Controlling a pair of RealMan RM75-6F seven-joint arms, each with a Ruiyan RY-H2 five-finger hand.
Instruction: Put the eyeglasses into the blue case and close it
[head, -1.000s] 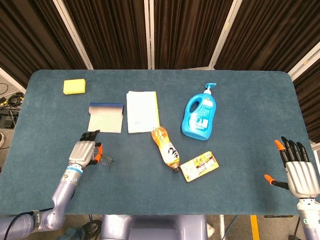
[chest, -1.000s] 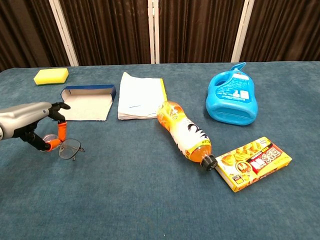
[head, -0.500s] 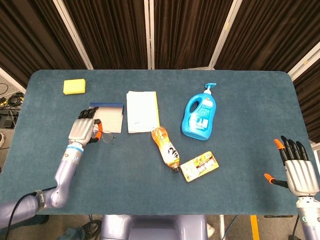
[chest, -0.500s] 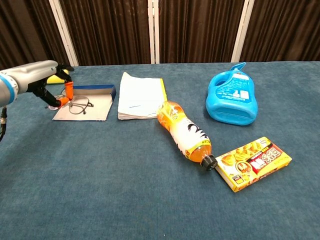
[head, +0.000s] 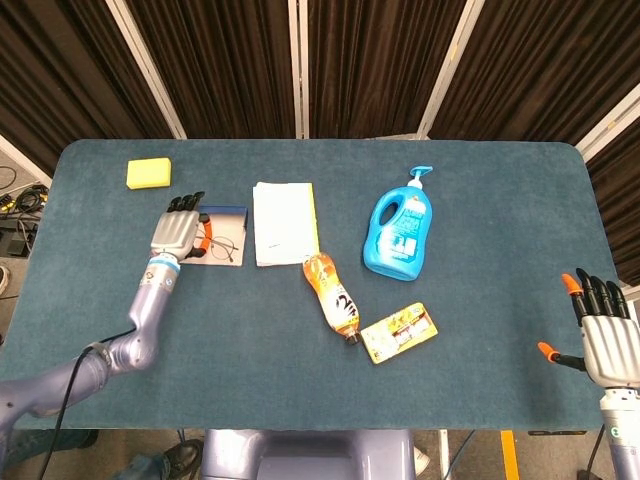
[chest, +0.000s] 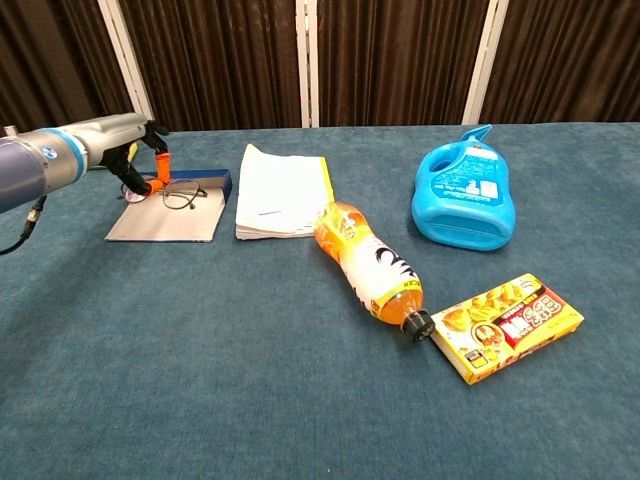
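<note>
dark curtains with pale uprights back a table (head: 480, 330) covered in blue-green cloth. the step in hand is placement: the left hand (head: 177, 232) holds the eyeglasses (chest: 182, 194) over the open blue case (chest: 170, 212), fingers (chest: 160, 170) pinched on one end of the frame. whether the glasses touch the case's pale lining cannot be told. the next move, in my judgement, calls for setting them squarely inside, releasing, then folding the blue lid over. the right hand (head: 604, 340) hangs at the table's near right corner, fingers spread, holding nothing. a white notebook (head: 284, 222) lies just beside the case and could crowd the closing. a yellow sponge (head: 148, 173), orange bottle (head: 331, 296), blue detergent jug (head: 400, 232) and yellow snack box (head: 399, 332) lie elsewhere on the table.
</note>
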